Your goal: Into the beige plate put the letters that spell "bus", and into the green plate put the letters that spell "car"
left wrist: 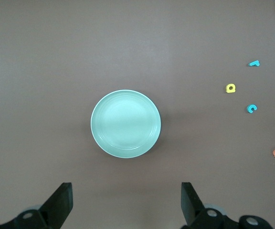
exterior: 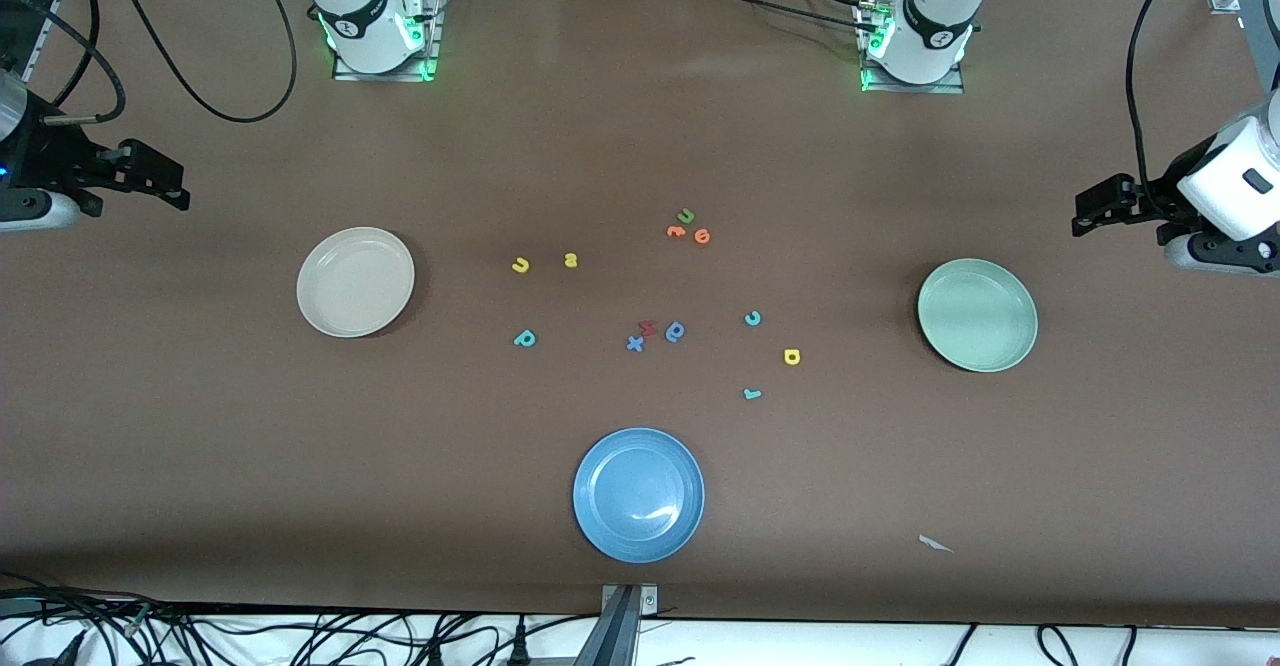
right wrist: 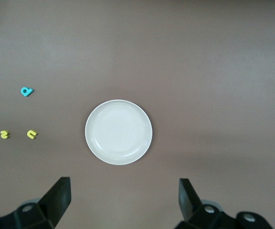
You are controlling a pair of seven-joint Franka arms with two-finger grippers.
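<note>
Foam letters, yellow u [exterior: 520,265], yellow s [exterior: 571,260] and teal b [exterior: 524,339], lie just beside the round beige plate [exterior: 355,281]; both the left gripper [left wrist: 125,202] and right gripper [right wrist: 123,200] hover wide, so descend squarely on one small letter.

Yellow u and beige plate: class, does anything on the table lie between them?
No. Nothing visible lies between the yellow u and the beige plate, only bare brown table. The yellow s and teal b lie farther from the plate, toward the left arm's end.
</note>
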